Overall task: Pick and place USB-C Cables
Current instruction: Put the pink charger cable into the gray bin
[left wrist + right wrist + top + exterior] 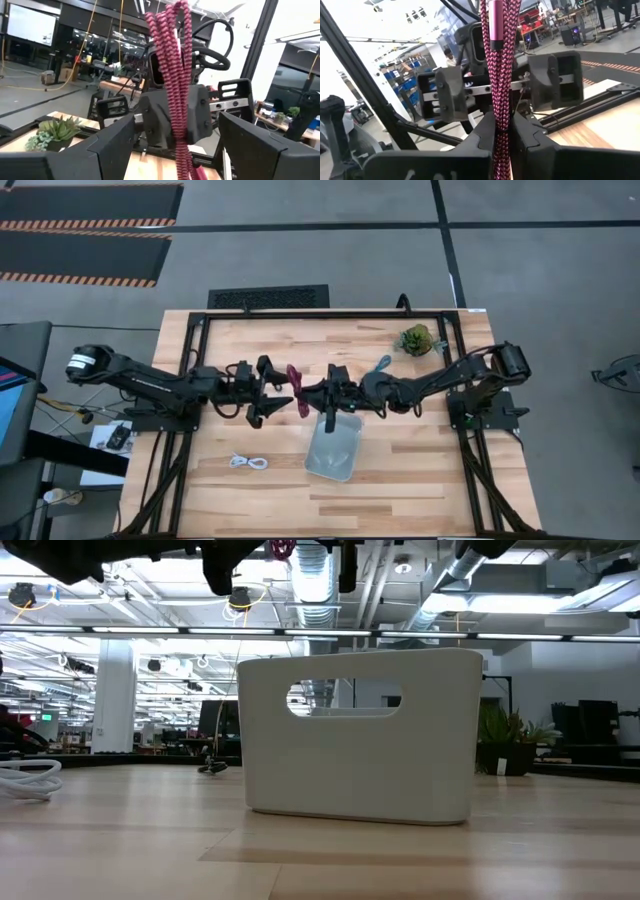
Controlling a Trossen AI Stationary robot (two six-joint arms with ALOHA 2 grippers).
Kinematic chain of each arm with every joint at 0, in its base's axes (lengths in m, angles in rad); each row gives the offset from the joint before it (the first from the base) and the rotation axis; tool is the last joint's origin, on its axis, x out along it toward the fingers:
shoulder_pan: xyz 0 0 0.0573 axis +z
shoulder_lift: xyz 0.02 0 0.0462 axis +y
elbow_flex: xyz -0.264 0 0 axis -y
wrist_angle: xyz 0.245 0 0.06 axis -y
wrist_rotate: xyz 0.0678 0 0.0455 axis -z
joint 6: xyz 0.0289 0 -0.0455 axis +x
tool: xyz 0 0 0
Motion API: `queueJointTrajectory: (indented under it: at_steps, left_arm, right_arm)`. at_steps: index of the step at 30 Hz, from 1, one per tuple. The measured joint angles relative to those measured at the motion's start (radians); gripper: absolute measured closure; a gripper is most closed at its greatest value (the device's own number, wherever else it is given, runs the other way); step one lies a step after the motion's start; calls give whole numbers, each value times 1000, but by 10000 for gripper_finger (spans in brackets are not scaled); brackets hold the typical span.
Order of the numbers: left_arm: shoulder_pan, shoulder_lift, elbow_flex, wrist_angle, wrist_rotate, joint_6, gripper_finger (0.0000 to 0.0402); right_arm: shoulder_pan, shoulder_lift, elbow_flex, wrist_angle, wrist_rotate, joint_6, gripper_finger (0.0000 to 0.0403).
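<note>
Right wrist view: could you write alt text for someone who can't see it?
The right gripper has its jaws shut on a braided magenta-red cable that runs straight up between them. Facing it, the left gripper stands open just short of the cable.

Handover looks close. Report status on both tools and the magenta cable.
Right tool shut on magenta cable, above the table. Left tool open just short of that cable, facing the right one. White tray below; nothing in the way.

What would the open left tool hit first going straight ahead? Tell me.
Most likely the magenta-red cable hanging just beyond its fingers, then the right tool, shut on that cable directly opposite. Depth between them is unclear; the left tool looks very close.
</note>
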State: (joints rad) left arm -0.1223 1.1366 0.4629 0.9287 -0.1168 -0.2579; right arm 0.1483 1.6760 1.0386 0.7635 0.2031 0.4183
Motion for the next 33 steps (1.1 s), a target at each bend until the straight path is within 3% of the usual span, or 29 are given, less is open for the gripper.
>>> queueJointTrajectory:
  at_steps: [21,33]
  left_arm:
    - [1,12,57,-58,6,13,127]
    - [21,108,105,-31,33,12,127]
  right_arm:
    - [9,0,0,-27,4,0,367]
    - [8,0,0,-25,3,0,366]
